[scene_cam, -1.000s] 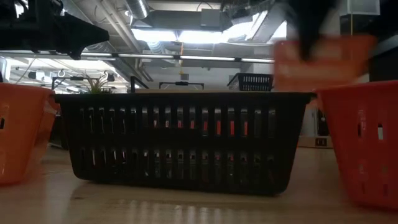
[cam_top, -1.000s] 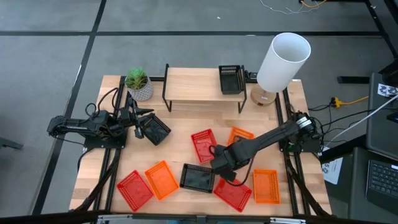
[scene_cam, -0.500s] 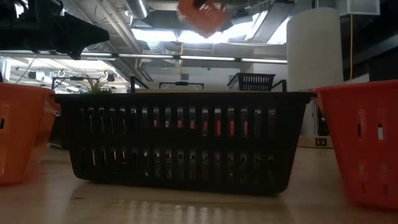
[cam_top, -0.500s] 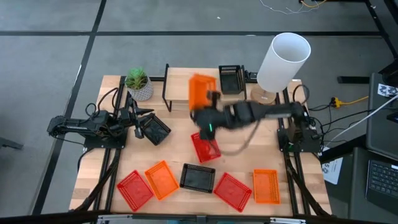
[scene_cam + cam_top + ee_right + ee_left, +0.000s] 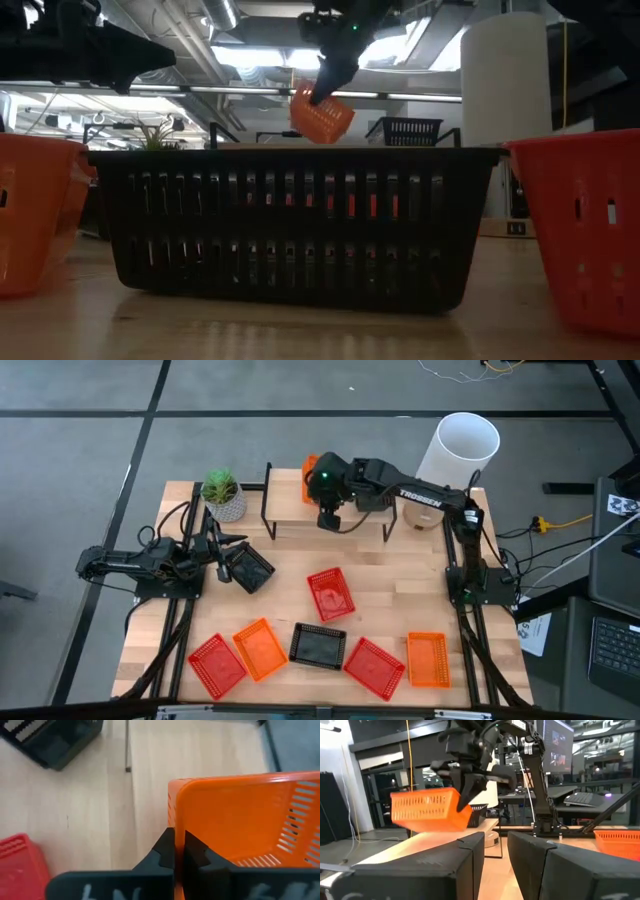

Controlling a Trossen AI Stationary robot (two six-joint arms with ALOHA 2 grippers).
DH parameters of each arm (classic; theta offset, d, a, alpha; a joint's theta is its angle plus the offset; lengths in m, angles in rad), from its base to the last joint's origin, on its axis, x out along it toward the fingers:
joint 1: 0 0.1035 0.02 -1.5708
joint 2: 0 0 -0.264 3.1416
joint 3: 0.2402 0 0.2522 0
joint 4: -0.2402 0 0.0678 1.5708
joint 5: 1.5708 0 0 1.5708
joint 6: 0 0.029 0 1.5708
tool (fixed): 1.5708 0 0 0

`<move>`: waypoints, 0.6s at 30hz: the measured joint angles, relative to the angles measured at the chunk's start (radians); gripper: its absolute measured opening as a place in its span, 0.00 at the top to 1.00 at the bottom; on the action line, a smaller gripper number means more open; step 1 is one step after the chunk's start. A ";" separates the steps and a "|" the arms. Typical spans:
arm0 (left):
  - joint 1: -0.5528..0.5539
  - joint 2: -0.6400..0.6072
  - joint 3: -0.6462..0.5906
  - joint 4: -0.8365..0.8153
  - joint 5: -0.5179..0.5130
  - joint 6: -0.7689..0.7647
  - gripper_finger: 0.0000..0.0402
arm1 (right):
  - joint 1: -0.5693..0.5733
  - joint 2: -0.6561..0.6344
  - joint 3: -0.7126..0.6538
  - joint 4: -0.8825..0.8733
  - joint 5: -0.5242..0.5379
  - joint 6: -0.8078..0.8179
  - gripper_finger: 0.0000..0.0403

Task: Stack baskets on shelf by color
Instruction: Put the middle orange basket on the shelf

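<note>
My right gripper (image 5: 322, 488) hangs over the shelf (image 5: 300, 512), shut on an orange basket (image 5: 311, 472) that also shows in the low view (image 5: 321, 116) and the left wrist view (image 5: 426, 810). On the shelf's right end stands a black basket (image 5: 371, 488). A red basket (image 5: 331, 594) lies on the table's middle. Along the near edge lie a red basket (image 5: 217, 664), an orange one (image 5: 260, 648), a black one (image 5: 318, 645), another red (image 5: 373, 666) and another orange (image 5: 428, 659). My left gripper (image 5: 255, 572) waits at the table's left, its fingers (image 5: 465, 865) a narrow gap apart with nothing between them. My right gripper pinches one side wall of the orange basket at its rim (image 5: 176, 815), one finger (image 5: 164, 851) outside the basket and the other inside. The fingers come from above, slanting down. The basket hangs tilted below them (image 5: 321, 116), lifted clear of the shelf top.
A potted green plant (image 5: 222, 493) stands at the shelf's left end and a lamp with a white shade (image 5: 456, 455) at its right end. Bare plank shows on the shelf's left and middle. Open tabletop lies between the shelf and the near row of baskets.
My right gripper has swung from the near middle of the table up and toward the far edge, over the shelf, its wrist rolling and tipping on the way. It stays shut on the orange basket, which has travelled with it and now hangs tilted above the shelf.
</note>
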 joint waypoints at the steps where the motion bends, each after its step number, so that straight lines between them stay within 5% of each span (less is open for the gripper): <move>1: 0.000 0.000 0.000 0.000 0.000 0.006 0.80 | 0.000 0.004 0.000 -0.007 0.001 -0.002 1.00; 9: 0.000 0.000 0.000 0.024 0.000 0.028 0.80 | 0.017 0.005 0.000 -0.099 0.103 0.027 1.00; 18: 0.000 0.000 0.000 0.039 -0.001 0.079 0.80 | 0.016 0.004 -0.013 -0.103 0.102 0.025 0.96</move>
